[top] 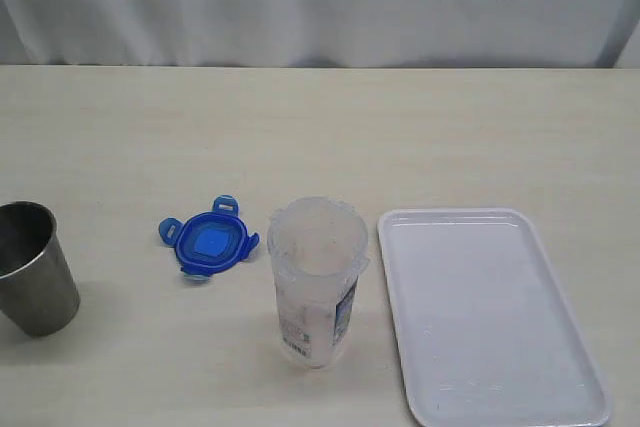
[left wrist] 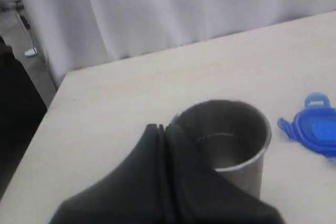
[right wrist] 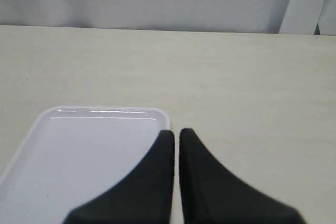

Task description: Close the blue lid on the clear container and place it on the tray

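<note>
Both the left end effector (left wrist: 161,129) and right end effector (right wrist: 176,134) were clenched, empty. The lid (top: 210,241) lay flat on the counter (top: 320,127) beside the open upright container (top: 317,282), with the tray (top: 480,317) on its other side. That lid looked light, stiff: pinch a flap. Container likely slick, tippy.

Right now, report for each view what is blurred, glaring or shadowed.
Exterior view: even, soft light; steel cup and clear container cast only faint shadows. Left wrist view: left gripper is a dark, blurred mass covering part of the cup. Right wrist view: right gripper equally dark and soft; tray nearly washed out white.
</note>
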Robot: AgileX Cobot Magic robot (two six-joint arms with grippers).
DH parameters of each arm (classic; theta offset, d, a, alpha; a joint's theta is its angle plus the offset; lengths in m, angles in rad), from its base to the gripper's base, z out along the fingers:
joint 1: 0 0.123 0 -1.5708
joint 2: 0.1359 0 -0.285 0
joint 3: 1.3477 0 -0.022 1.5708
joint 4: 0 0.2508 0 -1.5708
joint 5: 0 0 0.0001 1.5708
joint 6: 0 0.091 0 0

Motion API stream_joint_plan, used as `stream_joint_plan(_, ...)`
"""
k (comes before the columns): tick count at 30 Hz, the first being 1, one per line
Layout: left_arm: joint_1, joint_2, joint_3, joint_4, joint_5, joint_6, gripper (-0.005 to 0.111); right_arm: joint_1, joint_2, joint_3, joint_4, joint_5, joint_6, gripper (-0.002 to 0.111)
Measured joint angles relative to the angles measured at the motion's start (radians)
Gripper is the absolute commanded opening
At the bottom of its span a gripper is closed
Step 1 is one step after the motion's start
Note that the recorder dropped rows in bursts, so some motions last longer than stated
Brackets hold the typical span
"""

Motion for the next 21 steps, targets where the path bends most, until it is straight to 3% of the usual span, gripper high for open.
stream_joint_plan(18, 0.0, 0.0, 0.0, -0.003, -0.652, -0.072, 0.0, 0.0, 0.0, 0.0, 0.0, 0.0, 0.0, 0.004)
stream_joint_plan(21, 0.0, 0.0, 0.0, -0.003, -0.732, -0.129, 0.008, 0.0, 0.0, 0.0, 0.0, 0.0, 0.0, 0.004)
